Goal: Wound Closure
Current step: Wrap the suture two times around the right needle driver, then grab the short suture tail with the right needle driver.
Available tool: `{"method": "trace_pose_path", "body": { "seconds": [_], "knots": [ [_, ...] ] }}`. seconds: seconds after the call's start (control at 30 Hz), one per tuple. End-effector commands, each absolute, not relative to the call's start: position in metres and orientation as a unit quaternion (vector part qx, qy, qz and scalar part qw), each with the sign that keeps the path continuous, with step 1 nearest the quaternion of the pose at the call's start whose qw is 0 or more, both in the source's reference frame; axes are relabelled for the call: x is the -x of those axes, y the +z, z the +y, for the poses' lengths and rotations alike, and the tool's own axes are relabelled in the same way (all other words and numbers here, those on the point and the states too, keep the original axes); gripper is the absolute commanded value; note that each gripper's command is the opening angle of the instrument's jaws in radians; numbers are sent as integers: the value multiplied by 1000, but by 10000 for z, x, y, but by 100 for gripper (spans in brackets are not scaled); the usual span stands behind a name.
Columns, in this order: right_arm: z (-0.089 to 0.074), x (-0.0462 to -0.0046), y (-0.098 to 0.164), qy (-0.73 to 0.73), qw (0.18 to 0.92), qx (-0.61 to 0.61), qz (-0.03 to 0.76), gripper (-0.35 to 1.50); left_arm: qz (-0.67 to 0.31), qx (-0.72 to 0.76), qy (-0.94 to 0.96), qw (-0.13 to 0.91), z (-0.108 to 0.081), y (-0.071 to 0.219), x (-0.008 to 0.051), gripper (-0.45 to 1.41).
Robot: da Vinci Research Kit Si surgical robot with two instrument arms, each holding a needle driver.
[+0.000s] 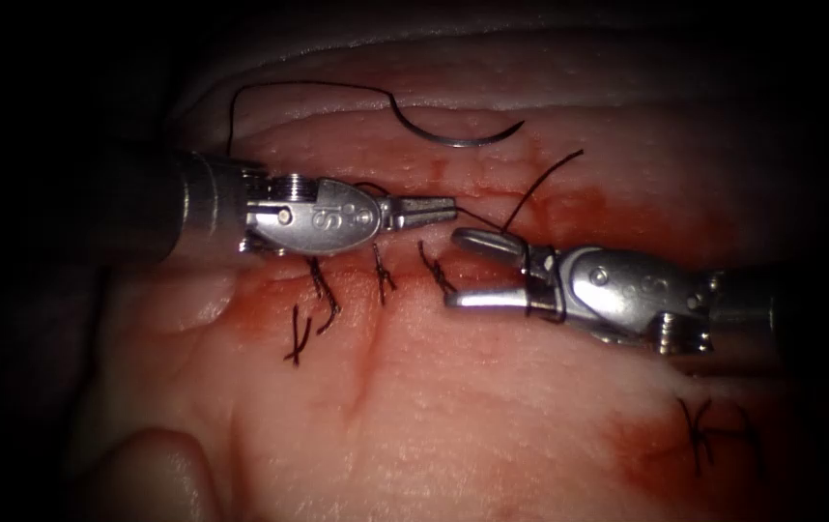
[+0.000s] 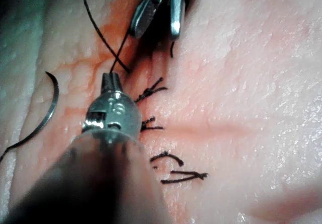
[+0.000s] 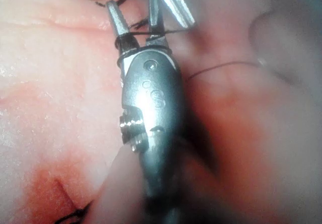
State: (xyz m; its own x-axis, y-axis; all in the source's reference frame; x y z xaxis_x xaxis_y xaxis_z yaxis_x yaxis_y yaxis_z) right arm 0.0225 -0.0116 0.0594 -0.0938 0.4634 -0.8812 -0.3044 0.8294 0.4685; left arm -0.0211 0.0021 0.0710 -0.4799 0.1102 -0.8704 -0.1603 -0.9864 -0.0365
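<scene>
While the needle (image 1: 463,138) lies free on the tissue (image 1: 492,406), on the far side of the cut (image 1: 376,275) and held by neither tool, the thread (image 1: 308,89) trails from its left end and arcs away to the left; the left tool (image 1: 434,208) has its jaws closed on a strand of thread just beyond its tip; the right tool (image 1: 468,271) stands with its jaws apart, gripping nothing, though thread is wound around it just behind the jaws. 3 knotted stitches (image 1: 381,275) sit along the cut near the tools. To my eye the needle is light, stiff and slick, best taken on its body away from the point; the thread is limp and fine; the tissue looks soft and wet with red fluid (image 1: 608,208).
</scene>
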Motion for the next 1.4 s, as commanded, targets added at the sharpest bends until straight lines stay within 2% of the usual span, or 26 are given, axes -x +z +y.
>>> {"method": "trace_pose_path", "body": {
  "seconds": [0.03,0.43,0.67,0.83,0.93,1.0,1.13,1.33,1.4],
  "knots": [
    [-116,-227,604,306,667,-39,678,44,23,503,860,79,17,716,216,-45],
    [-137,-211,652,493,638,-44,591,42,14,509,857,75,-39,668,232,-45],
    [-137,-176,663,572,600,-56,557,36,16,513,856,68,-41,646,252,-45],
    [-136,-167,666,600,591,-51,537,39,19,512,856,68,-28,648,262,-45],
    [-130,-171,668,609,583,-58,536,56,20,513,855,69,-21,654,267,-45],
    [-127,-172,668,612,581,-59,533,56,19,514,855,69,-16,657,267,-45],
    [-119,-175,668,611,581,-63,534,69,17,517,853,68,-10,661,264,-45],
    [-108,-183,665,611,578,-73,537,73,14,519,852,67,-6,660,260,-45],
    [-106,-185,664,611,575,-72,538,66,14,519,852,68,-5,659,259,-45]
  ]
}}
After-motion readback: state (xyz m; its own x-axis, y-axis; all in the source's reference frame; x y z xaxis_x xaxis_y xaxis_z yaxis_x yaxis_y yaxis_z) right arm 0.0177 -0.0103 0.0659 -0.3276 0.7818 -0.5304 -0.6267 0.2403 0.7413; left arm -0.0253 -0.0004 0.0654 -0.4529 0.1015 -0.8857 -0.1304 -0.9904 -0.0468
